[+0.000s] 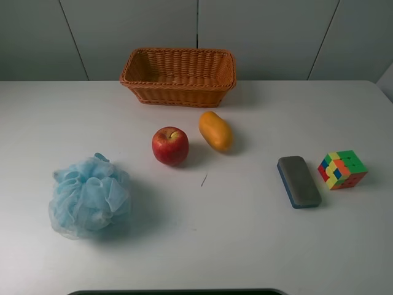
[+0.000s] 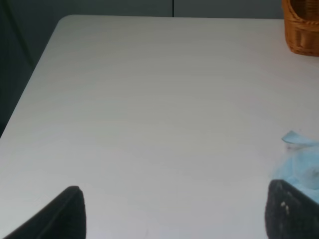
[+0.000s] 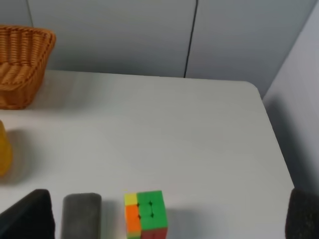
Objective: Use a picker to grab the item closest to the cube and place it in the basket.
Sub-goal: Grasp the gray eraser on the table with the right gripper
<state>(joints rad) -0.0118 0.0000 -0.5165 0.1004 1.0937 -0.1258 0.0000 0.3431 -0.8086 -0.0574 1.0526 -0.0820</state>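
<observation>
The grey-topped, blue-based block (image 1: 298,181) lies flat at the right of the table, just left of the multicoloured cube (image 1: 342,169). Both show in the right wrist view, the block (image 3: 81,214) beside the cube (image 3: 145,214). The wicker basket (image 1: 178,77) stands at the back middle; its corner shows in the right wrist view (image 3: 20,67) and the left wrist view (image 2: 301,27). My right gripper (image 3: 167,221) is open, short of the block and cube. My left gripper (image 2: 174,219) is open and empty over bare table. Neither arm shows in the exterior view.
A red apple (image 1: 170,145) and an orange-yellow mango (image 1: 215,131) lie in front of the basket. A light blue mesh bath puff (image 1: 90,196) sits at the front left, also beside my left gripper's finger (image 2: 291,211). The table's right edge runs near the cube.
</observation>
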